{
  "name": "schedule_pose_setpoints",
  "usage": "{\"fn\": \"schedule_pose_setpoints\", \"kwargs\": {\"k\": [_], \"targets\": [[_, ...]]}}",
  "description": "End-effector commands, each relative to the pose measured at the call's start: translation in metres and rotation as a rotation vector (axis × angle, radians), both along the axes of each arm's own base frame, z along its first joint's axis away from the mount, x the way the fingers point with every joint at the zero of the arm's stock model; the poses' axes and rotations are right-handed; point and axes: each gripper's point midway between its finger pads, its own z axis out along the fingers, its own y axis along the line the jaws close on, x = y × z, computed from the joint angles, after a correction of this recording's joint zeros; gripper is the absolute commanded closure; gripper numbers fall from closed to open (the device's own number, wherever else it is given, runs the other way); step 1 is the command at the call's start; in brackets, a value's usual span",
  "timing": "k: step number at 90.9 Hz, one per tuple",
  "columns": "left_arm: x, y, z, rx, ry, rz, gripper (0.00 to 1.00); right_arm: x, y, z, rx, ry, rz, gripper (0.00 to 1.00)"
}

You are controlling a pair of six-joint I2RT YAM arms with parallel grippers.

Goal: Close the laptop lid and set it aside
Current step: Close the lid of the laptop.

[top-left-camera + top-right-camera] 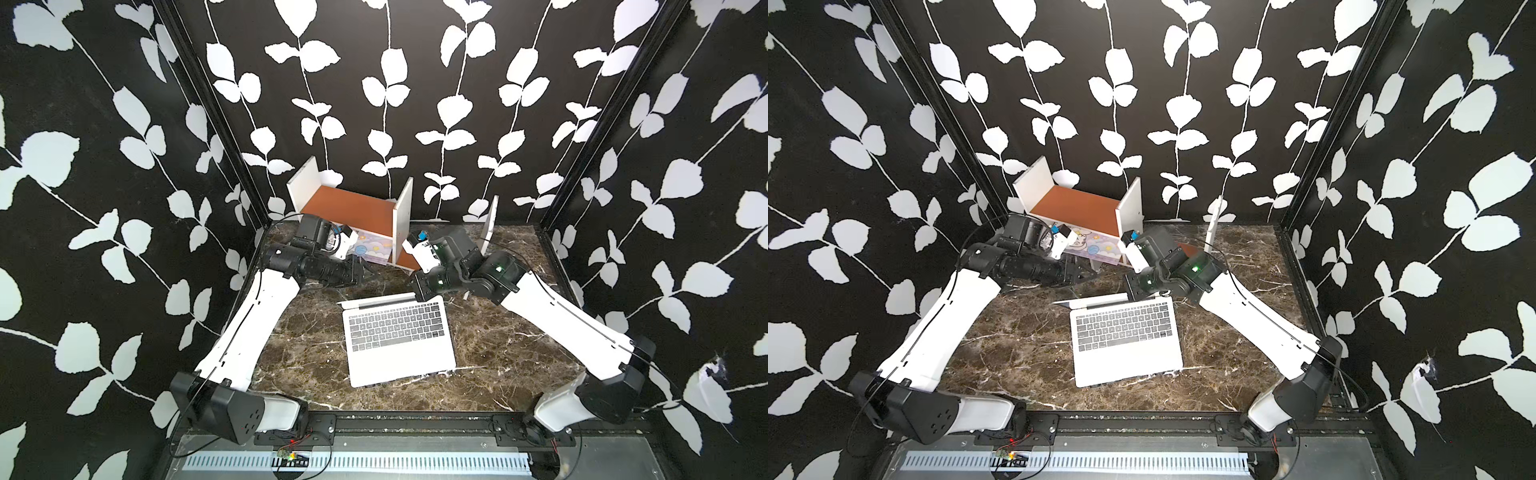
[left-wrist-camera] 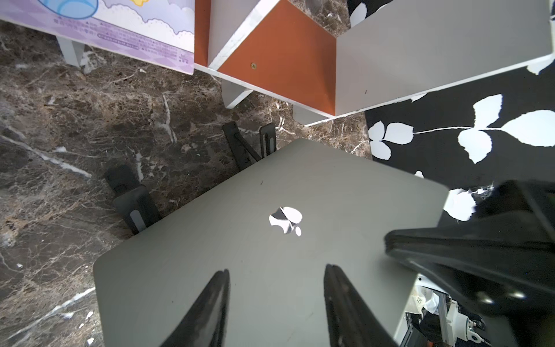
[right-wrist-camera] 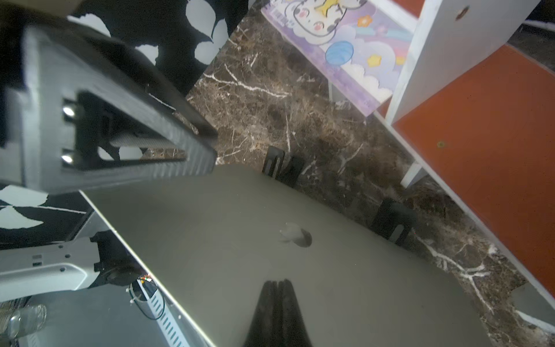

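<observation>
Behind the laptop lid point(image 2: 240, 210), the closed right gripper point(image 3: 277, 285) and open, empty left gripper point(image 2: 276, 269) should push it nearward evenly, slowly.

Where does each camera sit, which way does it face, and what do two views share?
Top views: high in front, looking down and back at the open slim silver-grey laptop; white left arm and right arm show.
Left wrist: on the left arm, facing the laptop's silver lid past the parted left end effector.
Right wrist: on the right arm, facing that lid past the shut right end effector.
Shared by wrists: the lid's apple logo.
</observation>
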Motion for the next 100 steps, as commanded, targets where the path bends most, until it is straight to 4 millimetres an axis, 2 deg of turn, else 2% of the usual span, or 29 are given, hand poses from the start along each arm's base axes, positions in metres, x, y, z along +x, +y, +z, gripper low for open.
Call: {"fn": "schedule_pose_setpoints", "kwargs": {"k": [1,19,30,32,36,58,80,100], "targets": [[-0.008,-0.007,0.016,-0.07,-0.059,-0.035,0.51,-0.022,-0.005,-0.026,-0.026,0.11,0.031,1.0],[-0.014,-0.013,0.02,-0.154,-0.088,-0.043,0.51,-0.037,-0.007,-0.05,-0.006,0.184,0.058,1.0],[-0.019,-0.018,0.023,-0.244,-0.11,-0.027,0.51,-0.041,-0.006,-0.054,0.055,0.185,0.07,1.0],[-0.021,-0.019,0.022,-0.266,-0.111,-0.022,0.51,-0.044,-0.008,-0.063,0.054,0.2,0.072,1.0],[-0.022,-0.021,0.02,-0.31,-0.103,-0.011,0.51,-0.046,-0.008,-0.067,0.081,0.203,0.077,1.0],[-0.042,-0.026,-0.019,-0.417,-0.023,0.016,0.51,-0.045,-0.013,-0.081,0.204,0.176,0.099,0.99],[-0.063,-0.034,-0.06,-0.356,0.059,-0.035,0.52,-0.046,-0.012,-0.103,0.252,0.166,0.14,0.99],[-0.072,-0.027,-0.105,-0.259,0.12,-0.043,0.53,-0.043,-0.015,-0.128,0.254,0.175,0.124,0.99]]}}
